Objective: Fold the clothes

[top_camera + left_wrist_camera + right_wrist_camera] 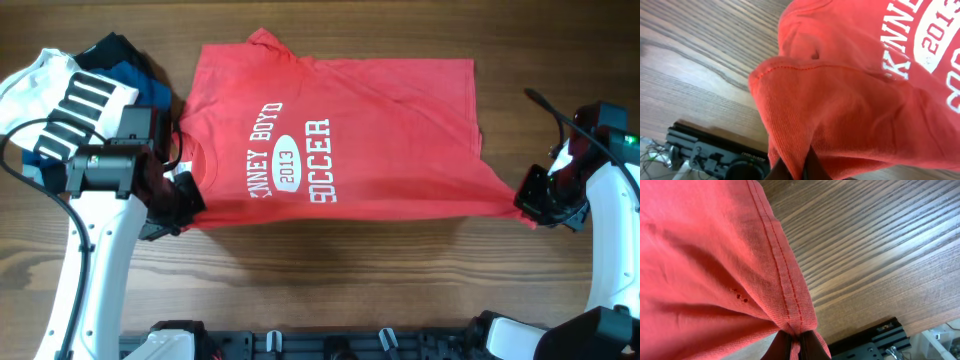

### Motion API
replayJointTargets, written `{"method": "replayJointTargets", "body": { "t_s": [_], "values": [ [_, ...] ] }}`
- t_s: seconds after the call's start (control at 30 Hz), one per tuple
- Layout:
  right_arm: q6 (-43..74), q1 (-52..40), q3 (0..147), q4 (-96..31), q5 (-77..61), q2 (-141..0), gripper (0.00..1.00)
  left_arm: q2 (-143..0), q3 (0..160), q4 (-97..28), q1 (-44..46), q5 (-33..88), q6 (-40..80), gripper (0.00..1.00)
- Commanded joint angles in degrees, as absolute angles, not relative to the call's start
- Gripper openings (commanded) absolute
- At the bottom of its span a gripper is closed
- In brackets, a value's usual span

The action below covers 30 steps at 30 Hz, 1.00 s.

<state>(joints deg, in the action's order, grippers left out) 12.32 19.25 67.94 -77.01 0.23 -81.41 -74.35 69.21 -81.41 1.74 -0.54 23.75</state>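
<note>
Overhead: red T-shirt [340,130] with near edge lifted off table [350,290], print up. Left hand [186,198] clamped on its near collar-end corner, right hand [528,196] on its near hem corner.
Left wrist: hand pinching bunched shirt fabric.
Right wrist: hand pinching the stitched hem.

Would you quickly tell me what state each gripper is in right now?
The left gripper is shut on the red T-shirt.
The right gripper is shut on the same shirt's hem corner.
</note>
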Motion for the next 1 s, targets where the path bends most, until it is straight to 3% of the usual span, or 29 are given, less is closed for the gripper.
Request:
{"method": "replayJointTargets", "body": {
  "t_s": [0.0,0.5,0.97],
  "values": [
    [10.00,19.62,67.79,-75.55,-2.17,-81.12,0.04,-74.04,67.68,-76.40,1.37,0.54,24.88,0.04],
    [7.51,19.27,67.79,-61.28,-7.86,-82.32,0.04,-80.51,67.33,-56.21,1.37,-2.48,24.93,0.04],
    [7.57,12.60,67.79,-47.18,-7.90,-96.18,0.04,-93.80,67.29,-43.79,1.37,-5.93,24.88,0.04]
  ]
}}
